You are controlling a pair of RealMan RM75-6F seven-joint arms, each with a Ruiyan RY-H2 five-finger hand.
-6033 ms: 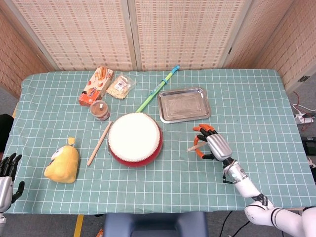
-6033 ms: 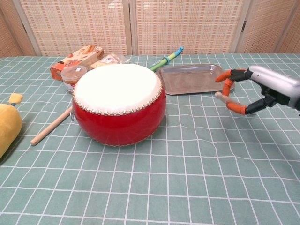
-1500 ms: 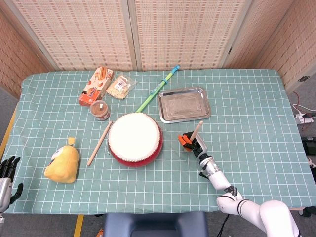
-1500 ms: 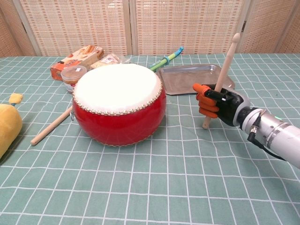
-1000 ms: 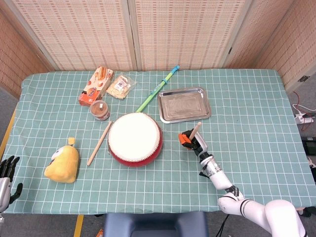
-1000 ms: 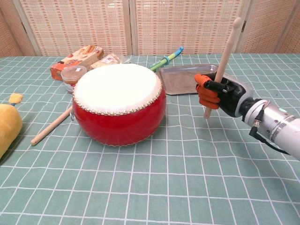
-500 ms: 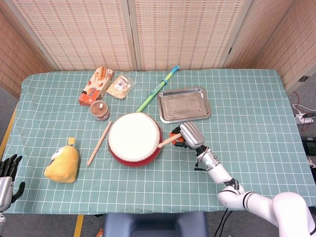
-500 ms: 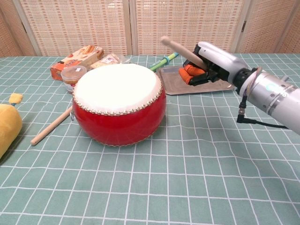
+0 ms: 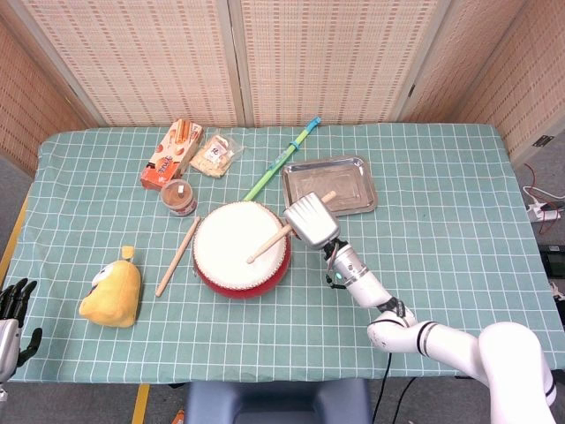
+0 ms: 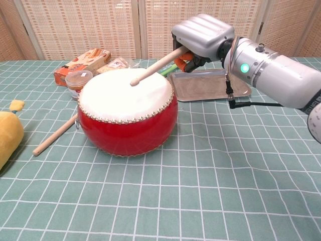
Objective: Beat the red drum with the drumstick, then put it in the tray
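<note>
The red drum (image 9: 240, 248) (image 10: 127, 110) with its white skin stands mid-table. My right hand (image 9: 311, 219) (image 10: 201, 32) hovers just right of it and grips a wooden drumstick (image 9: 269, 243) (image 10: 153, 69). The stick slants down to the left, its tip over the white skin, touching or just above it. The metal tray (image 9: 328, 187) (image 10: 209, 84) lies behind the hand, right of the drum. My left hand (image 9: 9, 305) shows at the lower left edge of the head view, off the table, fingers apart and holding nothing.
A second drumstick (image 9: 177, 256) (image 10: 56, 134) lies left of the drum. A yellow plush toy (image 9: 113, 292), a small brown jar (image 9: 179, 197), snack packs (image 9: 170, 154) and a green stick (image 9: 282, 158) lie around the table's left and back.
My right hand rose and moved left over the drum's edge. The drumstick swung from upright to slanting down, its tip now over the drum skin.
</note>
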